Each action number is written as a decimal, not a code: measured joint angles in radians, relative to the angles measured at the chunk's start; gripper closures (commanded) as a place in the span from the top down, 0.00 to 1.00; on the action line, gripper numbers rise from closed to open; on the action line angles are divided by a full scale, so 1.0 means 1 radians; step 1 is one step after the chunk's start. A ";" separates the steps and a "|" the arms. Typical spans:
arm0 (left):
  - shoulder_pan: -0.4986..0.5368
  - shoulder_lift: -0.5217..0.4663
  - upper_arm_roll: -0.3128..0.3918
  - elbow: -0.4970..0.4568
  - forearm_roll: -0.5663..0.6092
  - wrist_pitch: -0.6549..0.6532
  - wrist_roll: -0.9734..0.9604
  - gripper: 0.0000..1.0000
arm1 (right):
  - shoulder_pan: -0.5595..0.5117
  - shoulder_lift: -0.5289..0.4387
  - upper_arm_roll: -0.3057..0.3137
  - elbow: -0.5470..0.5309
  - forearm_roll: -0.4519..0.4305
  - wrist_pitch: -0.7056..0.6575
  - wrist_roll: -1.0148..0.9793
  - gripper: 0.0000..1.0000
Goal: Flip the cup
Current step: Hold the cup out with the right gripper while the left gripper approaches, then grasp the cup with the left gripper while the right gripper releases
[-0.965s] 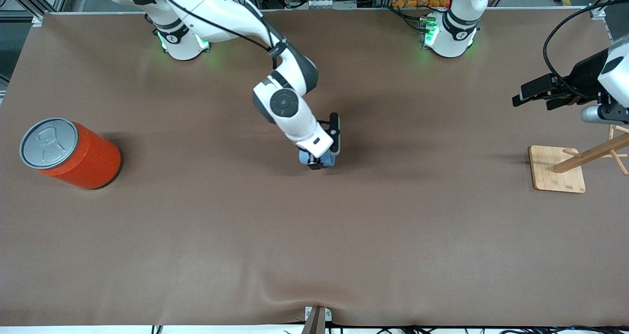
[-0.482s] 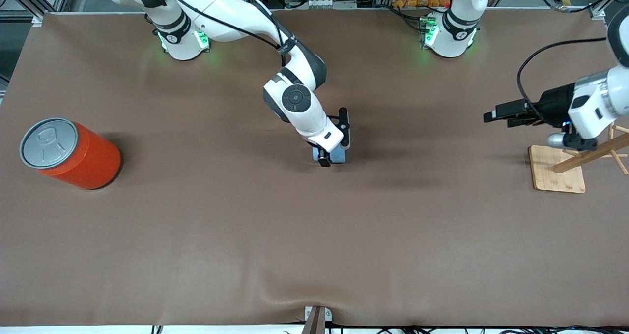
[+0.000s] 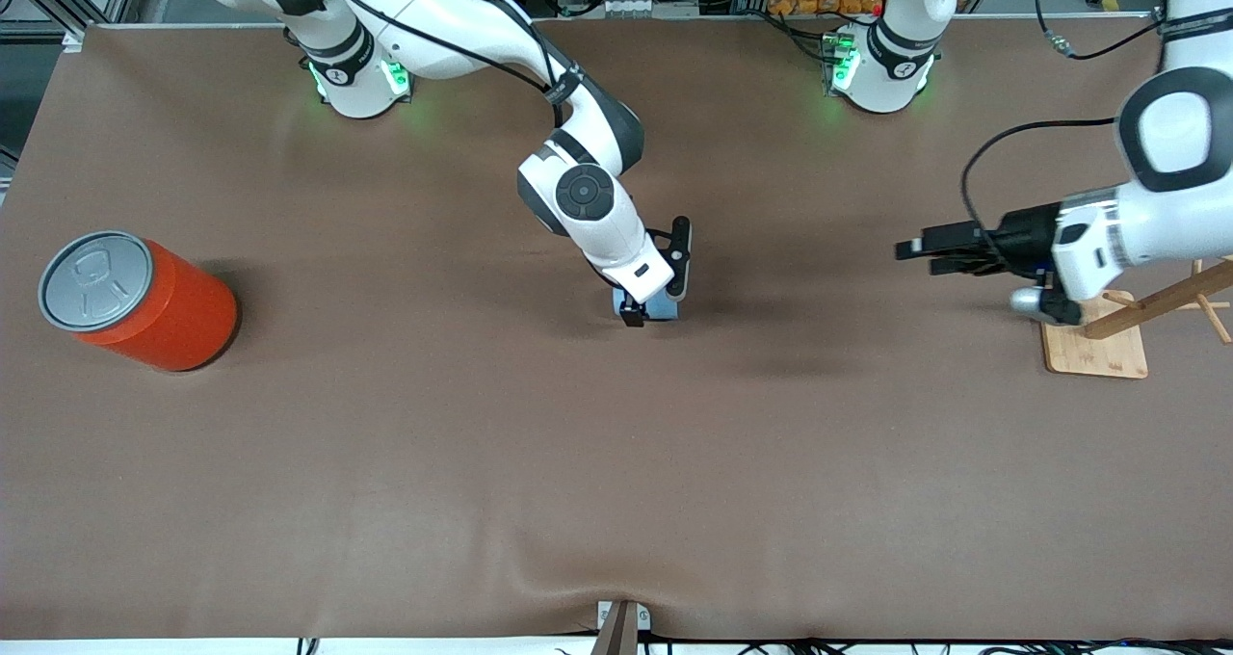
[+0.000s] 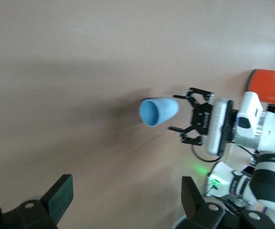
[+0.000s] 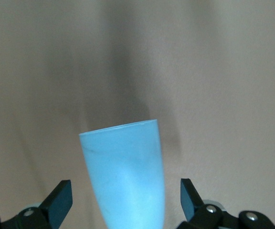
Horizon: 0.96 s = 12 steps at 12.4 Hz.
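The light blue cup [image 3: 663, 310] is in the middle of the table, mostly hidden under my right gripper [image 3: 643, 316]. In the right wrist view the cup [image 5: 125, 176] sits between the open fingers with a gap on each side, its wider end pointing away from the gripper. In the left wrist view the cup [image 4: 157, 110] turns its wider end toward the camera, with the open right gripper [image 4: 174, 113] at its narrow end. I cannot tell whether it lies on the table or is tilted. My left gripper [image 3: 910, 250] is open and empty, in the air toward the left arm's end, pointing at the cup.
A large orange can [image 3: 140, 299] with a grey lid stands at the right arm's end. A wooden stand [image 3: 1093, 342] with slanted pegs sits at the left arm's end, partly under the left arm. The brown mat has a wrinkle [image 3: 578, 568] near the front edge.
The left arm has swung in from the table's end toward the cup. The right gripper and the visible part of the cup have shifted a little toward the left arm's end.
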<state>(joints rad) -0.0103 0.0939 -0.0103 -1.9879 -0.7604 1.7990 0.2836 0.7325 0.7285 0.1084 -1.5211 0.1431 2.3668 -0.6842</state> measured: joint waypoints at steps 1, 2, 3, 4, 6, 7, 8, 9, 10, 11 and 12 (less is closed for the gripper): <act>-0.003 0.001 -0.039 -0.029 -0.033 0.052 0.008 1.00 | 0.000 -0.003 -0.002 0.014 0.000 -0.039 0.039 1.00; -0.005 0.002 -0.079 -0.060 -0.064 0.109 0.014 1.00 | -0.001 -0.009 -0.007 0.026 0.000 -0.079 0.076 1.00; -0.007 0.004 -0.126 -0.099 -0.112 0.178 0.019 1.00 | -0.003 -0.020 -0.016 0.036 0.000 -0.125 0.113 1.00; -0.008 0.009 -0.165 -0.126 -0.159 0.230 0.025 1.00 | -0.009 -0.029 -0.029 0.040 0.000 -0.149 0.140 1.00; -0.010 0.029 -0.239 -0.168 -0.218 0.317 0.037 1.00 | -0.040 -0.047 -0.045 0.043 0.000 -0.172 0.195 1.00; -0.012 0.043 -0.258 -0.181 -0.244 0.344 0.065 1.00 | -0.060 -0.053 -0.051 0.044 0.000 -0.180 0.232 1.00; -0.013 0.063 -0.267 -0.196 -0.308 0.372 0.129 1.00 | -0.077 -0.059 -0.067 0.044 0.000 -0.183 0.278 1.00; -0.012 0.089 -0.275 -0.215 -0.417 0.395 0.225 1.00 | -0.092 -0.064 -0.088 0.045 0.000 -0.183 0.321 1.00; -0.013 0.127 -0.285 -0.234 -0.552 0.417 0.358 0.99 | -0.106 -0.069 -0.112 0.048 0.000 -0.183 0.358 1.00; -0.016 0.176 -0.299 -0.248 -0.691 0.439 0.509 0.97 | -0.115 -0.075 -0.139 0.053 0.000 -0.182 0.390 1.00; -0.024 0.229 -0.308 -0.254 -0.816 0.449 0.649 0.94 | -0.120 -0.087 -0.172 0.060 0.000 -0.182 0.416 1.00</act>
<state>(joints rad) -0.0344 0.3229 -0.3184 -2.2422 -1.5765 2.2478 0.9329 0.6129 0.6418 -0.0631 -1.4615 0.1431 2.1851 -0.2683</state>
